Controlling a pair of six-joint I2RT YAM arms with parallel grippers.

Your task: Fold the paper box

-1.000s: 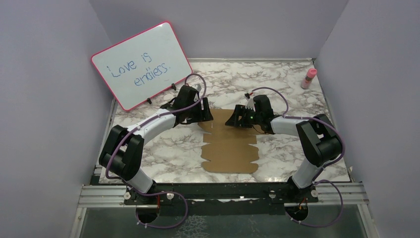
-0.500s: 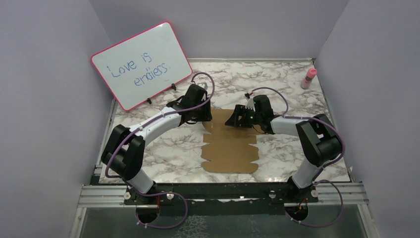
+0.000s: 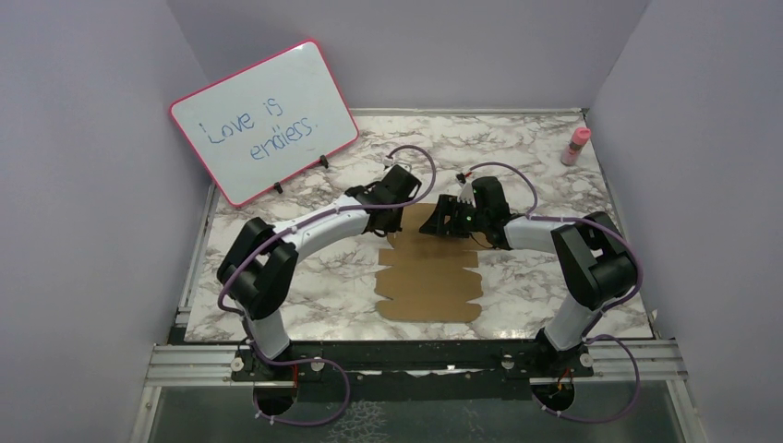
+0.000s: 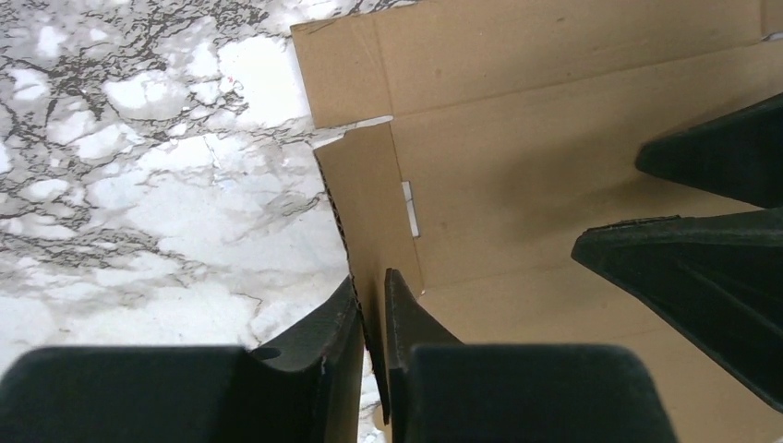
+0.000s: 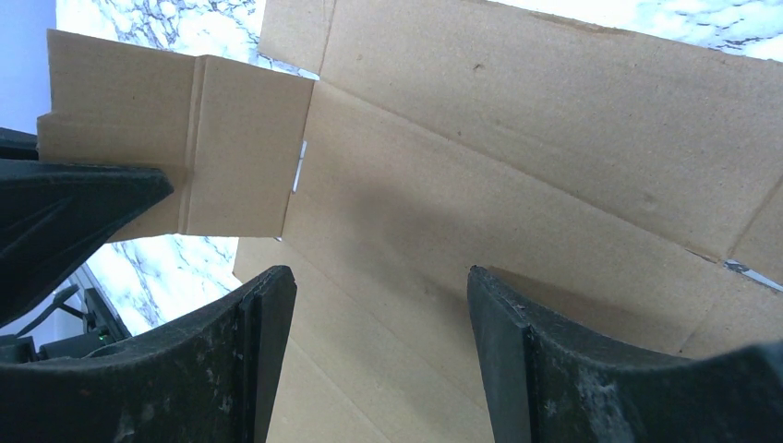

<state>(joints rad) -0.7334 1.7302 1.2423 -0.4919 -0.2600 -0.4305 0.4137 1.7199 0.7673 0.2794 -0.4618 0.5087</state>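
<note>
The paper box (image 3: 429, 281) is a flat brown cardboard sheet lying mid-table. Its far left side flap (image 4: 369, 185) stands raised, and my left gripper (image 4: 371, 281) is shut on that flap's edge; from above, this gripper (image 3: 399, 215) sits at the sheet's far left corner. My right gripper (image 3: 439, 222) is over the sheet's far end, facing the left one. Its jaws (image 5: 380, 277) stand open, tips down on or just above the cardboard panel (image 5: 517, 138), nothing between them. The raised flap (image 5: 240, 157) shows to its left.
A pink-framed whiteboard (image 3: 265, 120) leans at the back left. A pink bottle (image 3: 577, 145) stands at the back right corner. Lilac walls close in three sides of the marble table (image 3: 305, 277).
My left arm turned at the sheet's far left flap and its jaws closed on it. The right arm has not moved.
</note>
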